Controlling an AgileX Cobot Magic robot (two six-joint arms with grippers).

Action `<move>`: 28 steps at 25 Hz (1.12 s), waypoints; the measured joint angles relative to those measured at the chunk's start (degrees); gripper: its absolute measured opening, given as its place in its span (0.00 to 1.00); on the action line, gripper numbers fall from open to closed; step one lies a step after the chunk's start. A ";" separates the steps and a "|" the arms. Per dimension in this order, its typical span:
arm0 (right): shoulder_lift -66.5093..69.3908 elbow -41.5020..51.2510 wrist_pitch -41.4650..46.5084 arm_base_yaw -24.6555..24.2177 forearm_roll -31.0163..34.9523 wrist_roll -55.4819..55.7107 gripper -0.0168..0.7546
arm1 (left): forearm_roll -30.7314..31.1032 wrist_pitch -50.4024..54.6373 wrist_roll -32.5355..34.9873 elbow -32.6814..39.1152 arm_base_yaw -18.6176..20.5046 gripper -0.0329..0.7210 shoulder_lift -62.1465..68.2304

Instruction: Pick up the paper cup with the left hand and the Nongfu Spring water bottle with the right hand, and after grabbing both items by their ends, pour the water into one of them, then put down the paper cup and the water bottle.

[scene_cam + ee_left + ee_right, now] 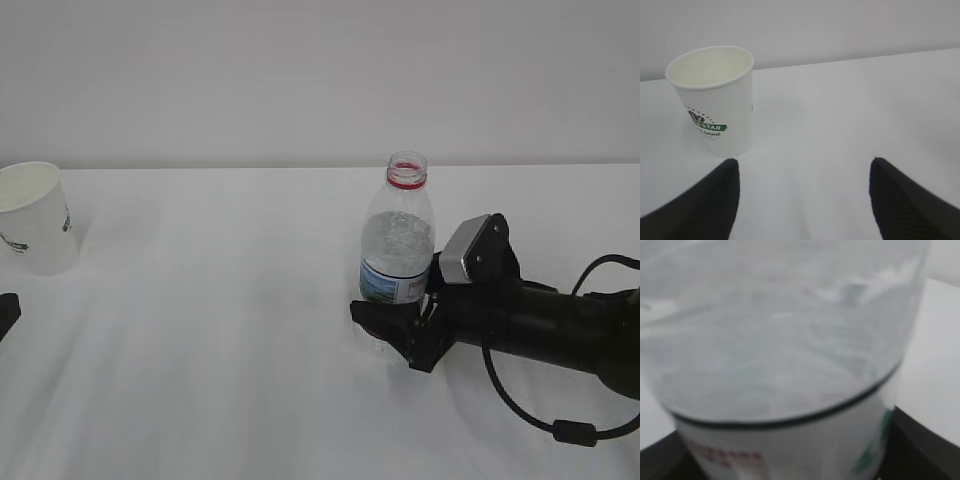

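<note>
The paper cup [35, 230] stands upright at the table's far left. In the left wrist view the paper cup [715, 100] sits ahead and left of my left gripper [802, 165], which is open and holds nothing. Only a black tip of the left hand [6, 312] shows at the exterior view's edge. The uncapped Nongfu Spring water bottle [400, 240] stands in the middle. My right gripper [385, 318] has a jaw on either side of its lower body. The bottle [790, 340] fills the right wrist view between the dark fingers [925, 450]. Contact is unclear. I cannot make out the water level.
The white table [200, 380] runs back to a plain pale wall. The right arm [540, 325] lies low over the table from the right edge, with a black cable [560, 430] looping below it.
</note>
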 joint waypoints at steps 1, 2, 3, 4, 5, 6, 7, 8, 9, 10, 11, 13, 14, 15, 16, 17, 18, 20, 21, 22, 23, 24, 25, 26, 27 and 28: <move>0.00 -0.28 0.00 0.00 0.00 0.00 0.79 | 0.00 0.00 0.00 0.00 0.00 0.82 0.00; 0.09 -0.61 0.00 0.00 0.00 0.00 0.78 | 0.00 0.00 0.00 0.00 0.00 0.82 0.00; 0.09 -0.91 0.00 0.00 0.00 0.00 0.77 | 0.00 0.00 0.00 0.00 0.00 0.82 0.00; 0.09 -1.03 0.10 0.00 0.00 0.00 0.76 | 0.00 0.00 0.00 0.00 0.00 0.82 0.00; 0.09 -1.11 0.10 0.00 0.00 0.00 0.76 | 0.00 0.00 0.00 0.00 0.00 0.82 0.00; 0.13 -1.17 0.22 0.00 0.00 0.00 0.76 | 0.00 0.00 0.00 0.00 0.00 0.82 0.00; 0.13 -1.17 0.22 0.00 0.00 0.00 0.76 | 0.00 0.00 0.00 0.00 0.00 0.82 0.00; 0.13 -1.17 0.22 0.00 0.00 0.00 0.76 | 0.00 0.00 0.00 0.00 0.00 0.82 0.00; 0.22 -1.27 0.22 0.00 0.00 0.00 0.76 | 0.00 0.00 0.00 0.00 0.00 0.82 0.00; 0.22 -1.25 0.22 0.00 -0.10 0.00 0.76 | 0.00 0.00 0.00 0.00 0.00 0.82 0.00; 0.22 -1.25 0.22 0.00 -0.21 0.00 0.76 | 0.00 0.00 0.00 0.00 0.00 0.82 0.00; 0.22 -1.25 0.22 0.00 -0.41 0.00 0.74 | 0.00 0.00 0.00 0.00 0.00 0.82 0.00; 0.22 -1.25 0.22 0.00 -0.53 0.00 0.74 | 0.00 0.00 0.00 0.00 0.00 0.82 0.00; 0.22 -1.25 0.22 0.00 -0.63 0.00 0.73 | 0.00 0.00 0.00 0.00 0.00 0.81 0.00; 0.22 -1.25 0.22 0.00 -0.64 0.00 0.72 | 0.00 0.00 0.00 0.00 0.00 0.81 0.00; 0.22 -1.25 0.22 0.00 -0.72 0.00 0.71 | 0.00 0.00 0.00 0.00 0.00 0.81 0.00; 0.22 -1.35 0.22 0.00 -0.72 0.00 0.71 | 0.00 0.00 0.00 0.00 0.00 0.80 0.00; 0.22 -1.30 0.22 0.00 -0.85 0.00 0.71 | 0.00 0.00 0.00 0.00 0.00 0.80 0.00; 0.22 -1.30 0.22 0.00 -0.85 0.00 0.71 | 0.00 0.00 0.00 0.00 0.00 0.80 0.00; 0.22 -1.30 0.22 0.00 -0.85 0.00 0.71 | 0.00 0.00 0.00 0.00 0.00 0.80 0.00; 0.22 -1.30 0.22 0.00 -0.85 -0.11 0.71 | 0.00 0.00 0.00 0.00 0.00 0.80 0.00; 0.22 -1.30 0.22 0.00 -0.87 -0.19 0.71 | 0.00 0.00 0.00 0.00 0.00 0.80 0.00; 0.22 -1.30 0.22 0.00 -0.99 -0.33 0.71 | 0.00 0.00 0.00 0.00 0.00 0.80 0.00; 0.22 -1.30 0.22 0.00 -0.98 -0.33 0.71 | 0.00 0.00 0.00 0.00 0.00 0.79 0.00; 0.22 -1.30 0.22 0.00 -0.98 -0.33 0.71 | 0.00 0.00 0.00 0.00 0.00 0.79 0.00; 0.22 -1.30 0.33 0.00 -0.98 -0.37 0.70 | 0.00 0.00 0.00 0.00 0.00 0.79 0.00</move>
